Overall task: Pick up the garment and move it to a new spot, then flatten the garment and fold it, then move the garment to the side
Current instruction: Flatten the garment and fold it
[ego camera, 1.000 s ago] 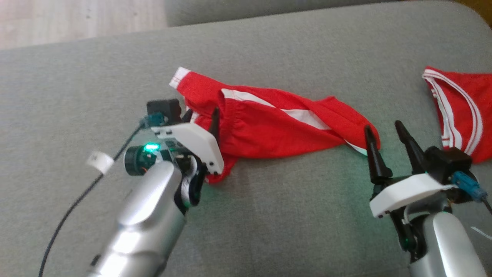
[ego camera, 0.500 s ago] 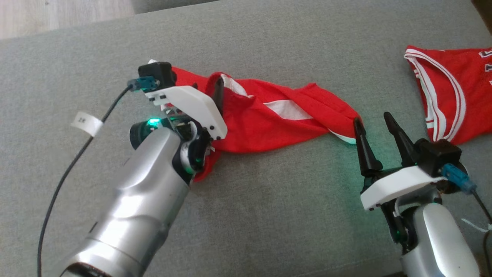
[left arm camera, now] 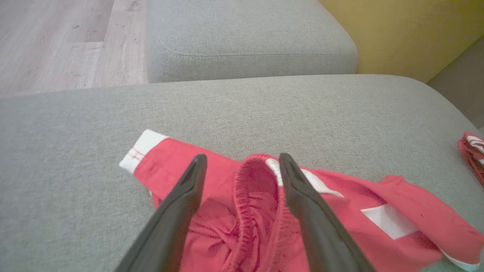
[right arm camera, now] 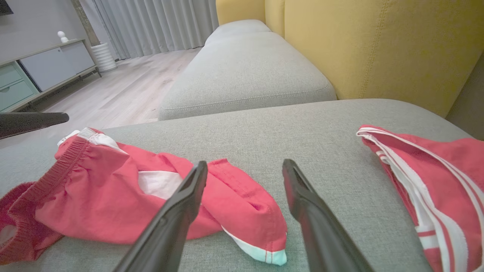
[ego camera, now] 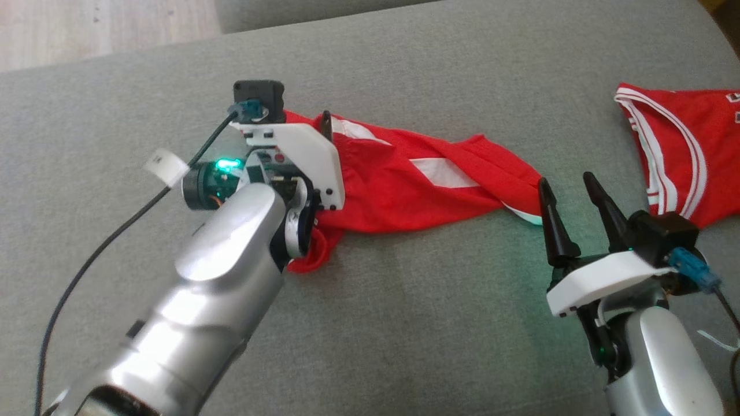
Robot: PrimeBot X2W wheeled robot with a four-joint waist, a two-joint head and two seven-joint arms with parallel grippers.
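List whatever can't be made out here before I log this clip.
- Head view: the left arm covers the waistband end of the red shorts, and the white mount of the left hand hides one finger, so contact with the cloth is unclear.
- Head and right wrist views: the red jersey runs off the right edge; its lettering is unreadable.
- Right wrist view: the white figure on the cabinet is too small to identify.
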